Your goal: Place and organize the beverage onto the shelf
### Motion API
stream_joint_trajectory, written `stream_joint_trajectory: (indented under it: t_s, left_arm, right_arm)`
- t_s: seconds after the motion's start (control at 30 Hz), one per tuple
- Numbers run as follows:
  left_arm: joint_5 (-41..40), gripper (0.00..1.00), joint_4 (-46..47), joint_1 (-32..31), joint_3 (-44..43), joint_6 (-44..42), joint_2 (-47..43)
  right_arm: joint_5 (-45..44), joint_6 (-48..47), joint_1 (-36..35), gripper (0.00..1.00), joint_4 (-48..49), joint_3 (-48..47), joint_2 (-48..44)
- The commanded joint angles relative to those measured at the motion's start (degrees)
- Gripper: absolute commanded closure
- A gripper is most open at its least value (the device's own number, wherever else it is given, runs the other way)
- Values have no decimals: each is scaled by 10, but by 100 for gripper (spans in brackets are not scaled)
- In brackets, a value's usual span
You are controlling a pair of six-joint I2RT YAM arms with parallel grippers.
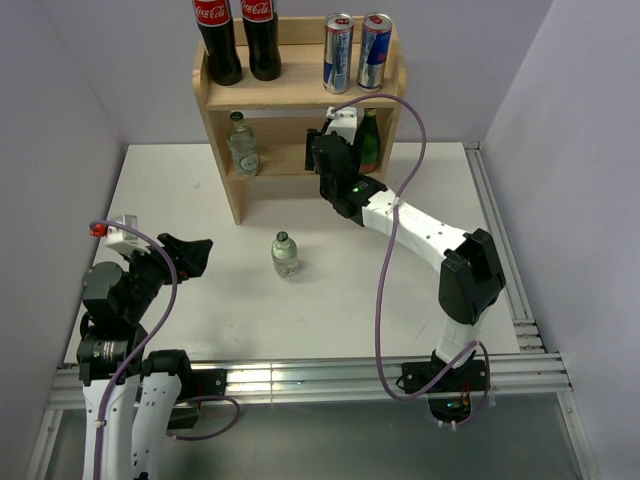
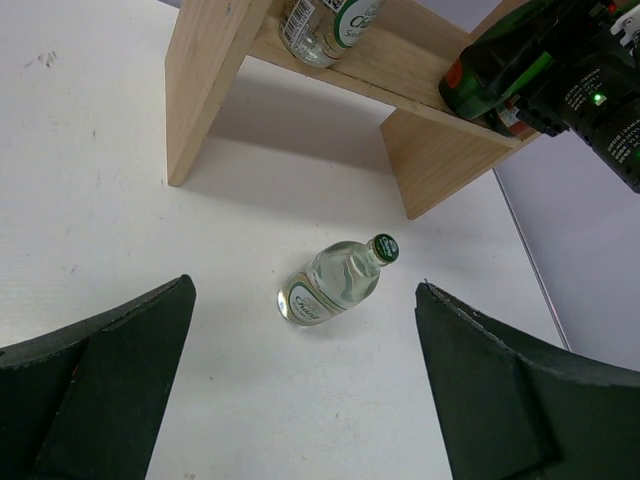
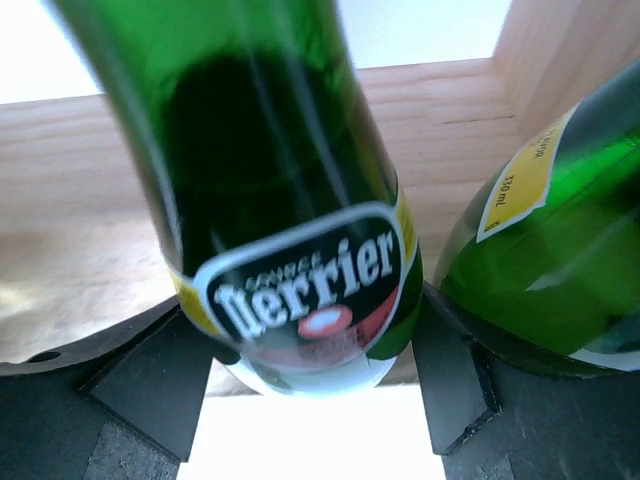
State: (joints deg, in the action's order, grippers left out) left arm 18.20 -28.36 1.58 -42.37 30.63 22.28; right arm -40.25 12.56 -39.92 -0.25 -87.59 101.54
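Note:
The wooden shelf (image 1: 238,190) stands at the back. Two slim cans (image 1: 356,52) stand on its top tier at the right. On the lower tier are a clear green-capped bottle (image 1: 242,145) at the left and a green bottle (image 1: 371,140) at the right. My right gripper (image 1: 335,138) reaches into the lower tier, shut on a second green bottle (image 3: 290,200), which is tilted at the tier's front edge just left of the other green bottle (image 3: 560,280). Another clear bottle (image 1: 285,255) (image 2: 340,275) stands on the table. My left gripper (image 1: 195,255) (image 2: 302,300) hangs open, short of it.
Two tall cola bottles (image 1: 240,40) fill the left of the top tier. The shelf's left side panel (image 2: 205,80) stands on the white table. Grey walls close in both sides, and a metal rail (image 1: 500,250) runs along the table's right edge.

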Motion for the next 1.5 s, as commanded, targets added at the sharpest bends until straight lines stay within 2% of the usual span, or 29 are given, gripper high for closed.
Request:
stream_joint_trajectory:
  t_s: [0.0, 0.4, 0.43, 0.47, 0.53, 0.57, 0.63, 0.73, 0.87, 0.93, 1.07, 1.47]
  left_arm:
    - [7, 1, 18, 4, 0, -11, -5]
    - [8, 1, 17, 3, 0, -11, -2]
    - [8, 1, 17, 3, 0, -11, -1]
    - [8, 1, 18, 3, 0, -11, -3]
    - [8, 1, 18, 3, 0, -11, -3]
    - [8, 1, 18, 3, 0, -11, -3]
    - [8, 1, 17, 4, 0, -11, -4]
    - [9, 1, 17, 3, 0, -12, -3]
    - [9, 1, 18, 3, 0, -12, -5]
    - [9, 1, 18, 3, 0, -12, -5]
    - [8, 1, 18, 4, 0, -11, -6]
    - [5, 0, 18, 3, -1, -11, -7]
  right_arm:
    - [-23, -7, 29, 100, 57, 0, -43]
    - [1, 4, 46, 100, 46, -6, -23]
    - [2, 6, 46, 96, 42, -13, -21]
    - [3, 10, 45, 82, 37, -14, -18]
    - [6, 12, 45, 64, 37, -16, -17]
    - [7, 13, 45, 48, 35, -17, -17]
    - [7, 15, 45, 32, 33, -18, -14]
    - [5, 16, 44, 24, 30, -20, -14]
    - [6, 17, 45, 18, 25, -20, -15]
    - [9, 16, 44, 8, 24, -21, -15]
    - [7, 18, 44, 4, 20, -27, -15]
    - [6, 20, 35, 4, 19, -21, -18]
